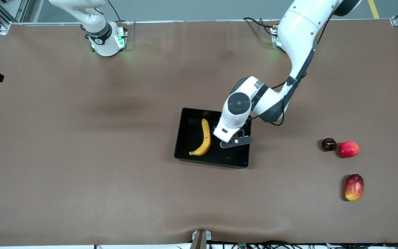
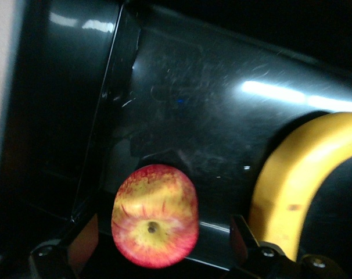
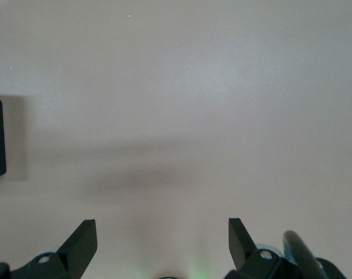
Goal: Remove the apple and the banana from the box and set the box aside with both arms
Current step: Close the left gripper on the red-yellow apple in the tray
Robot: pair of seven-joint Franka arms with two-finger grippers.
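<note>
Fruit is still in the box (image 1: 185, 145), so the first step of the task is in hand — lifting out the apple. In the front view the box sits near the middle of the table (image 1: 81, 138), the banana (image 1: 204, 137) lies curved inside it toward the right arm's end, and the left arm reaches down from its base so that the left gripper (image 1: 235, 141) hangs low inside the box beside the banana; the apple itself is hidden there under the wrist. Three other fruits lie well apart toward the left arm's end: a dark round fruit (image 1: 328, 144), a pinkish-red round fruit (image 1: 349, 149) just beside it, and a mango (image 1: 354, 187) nearer the camera. The left wrist view supplies what the front view lacks — the apple (image 2: 155, 224) rests on the box floor between the spread fingers (image 2: 243, 232), jaws released and not yet touching it, with the banana close beside. The next move, I judge, calls for a short descent and a squeeze that keeps clear of the banana. In the right wrist view the right gripper (image 3: 162, 241) waits over bare table, jaws wide and empty.
</note>
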